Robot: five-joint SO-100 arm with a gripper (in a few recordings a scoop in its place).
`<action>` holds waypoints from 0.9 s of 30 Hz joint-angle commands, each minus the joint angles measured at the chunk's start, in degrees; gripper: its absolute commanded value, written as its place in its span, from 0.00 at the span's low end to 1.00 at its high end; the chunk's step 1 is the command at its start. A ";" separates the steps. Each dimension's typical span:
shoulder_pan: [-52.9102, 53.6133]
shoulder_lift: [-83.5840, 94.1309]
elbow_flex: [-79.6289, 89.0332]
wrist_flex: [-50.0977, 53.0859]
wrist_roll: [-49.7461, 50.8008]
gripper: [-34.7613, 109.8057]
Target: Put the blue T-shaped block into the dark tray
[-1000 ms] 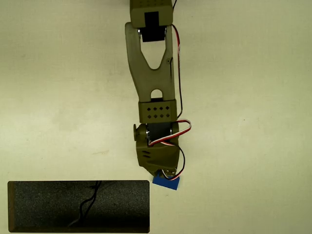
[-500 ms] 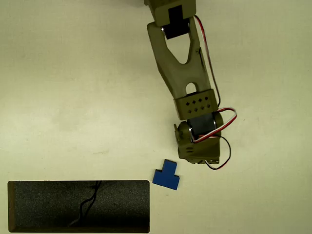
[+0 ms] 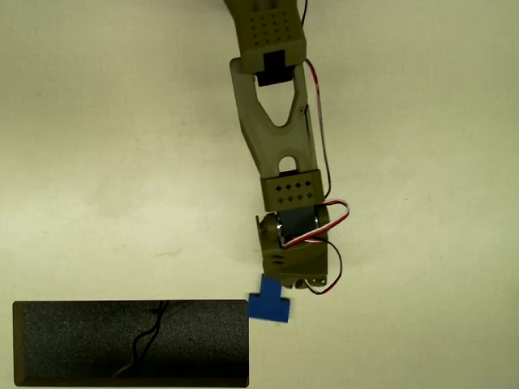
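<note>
My hand (image 3: 285, 282) sits over the blue T-shaped block's (image 3: 268, 305) stub; grip state unclear. Block lies on the bench (image 3: 97, 162), just right of the dark tray (image 3: 130, 340).

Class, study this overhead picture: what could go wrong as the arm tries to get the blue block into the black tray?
1. The blue block lies flat on the table, just outside the tray; the arm's body hides the gripper, so a grasp may miss.
2. The block sits close to the tray's right rim; a push could jam it against the rim.

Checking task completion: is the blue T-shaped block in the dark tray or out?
Out: the blue T-shaped block lies on the table beside the dark tray.
</note>
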 commanded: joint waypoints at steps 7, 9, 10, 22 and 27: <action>9.05 -4.13 -5.10 -9.67 -7.03 0.24; 10.81 -4.75 -5.45 -12.66 -7.65 0.24; 11.69 -4.92 -5.45 -14.50 -7.73 0.24; 16.88 -11.95 -10.72 -44.65 -1.93 0.24; 13.89 -20.13 -19.69 -53.00 -5.36 0.24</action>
